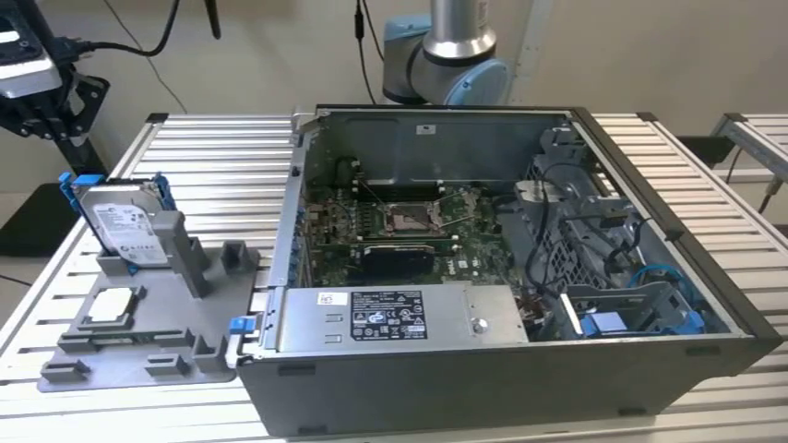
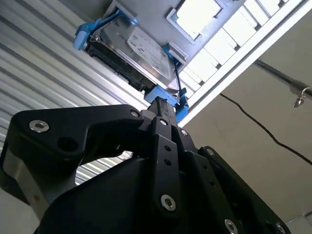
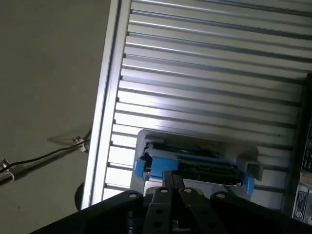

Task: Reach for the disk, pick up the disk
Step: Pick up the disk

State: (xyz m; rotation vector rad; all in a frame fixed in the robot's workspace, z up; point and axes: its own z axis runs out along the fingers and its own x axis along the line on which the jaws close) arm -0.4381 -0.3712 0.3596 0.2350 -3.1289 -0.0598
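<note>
Blue-railed disk (image 1: 124, 221) stands upright in a grey holder (image 1: 129, 343), the hand (image 3: 170, 174) pressed together, near it but apart.

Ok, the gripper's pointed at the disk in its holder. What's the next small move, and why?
Probably open the gripper. Its fingertips look pressed together, aimed at the blue-railed hard drive, which stands upright in the grey holder. The gripper seems short of contact, and while shut it could not straddle the drive's edge.
</note>
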